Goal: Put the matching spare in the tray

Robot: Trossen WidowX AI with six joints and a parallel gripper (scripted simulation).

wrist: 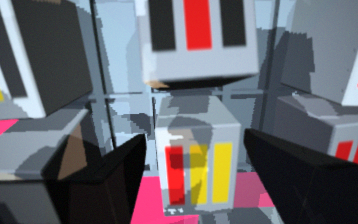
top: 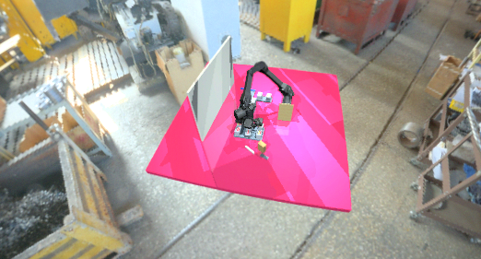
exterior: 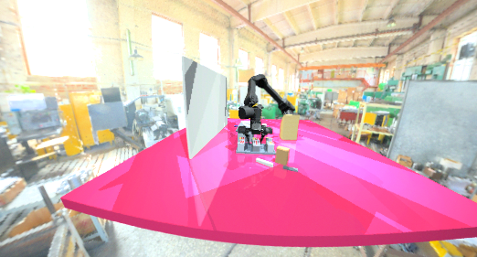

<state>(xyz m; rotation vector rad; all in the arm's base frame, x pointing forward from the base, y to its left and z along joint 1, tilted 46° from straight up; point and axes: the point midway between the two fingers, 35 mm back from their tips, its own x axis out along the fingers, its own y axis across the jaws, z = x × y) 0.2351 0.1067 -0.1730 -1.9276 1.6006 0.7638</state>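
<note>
In the wrist view my gripper (wrist: 195, 138) is open, with one dark finger on each side of a grey spare block (wrist: 197, 167) that has one red and two yellow stripes on its label. The fingers stand a little apart from its sides. Other grey spares stand around it on a grey rack: one with black, red and black stripes (wrist: 197, 35) behind it, one with a yellow stripe (wrist: 25, 55) at the left, and two with red stripes (wrist: 330, 45) (wrist: 325, 132) at the right. In the top and exterior views the gripper (top: 288, 100) (exterior: 289, 111) is low over the grey rack.
A tall grey mirror panel (top: 212, 89) (exterior: 206, 107) stands on the pink table (top: 313, 172) (exterior: 320, 203) left of the arm. A small tan block (top: 262, 146) (exterior: 281, 155), a white bar (top: 249, 149) (exterior: 264, 162) and a dark bar (exterior: 290, 168) lie in front of the arm's base.
</note>
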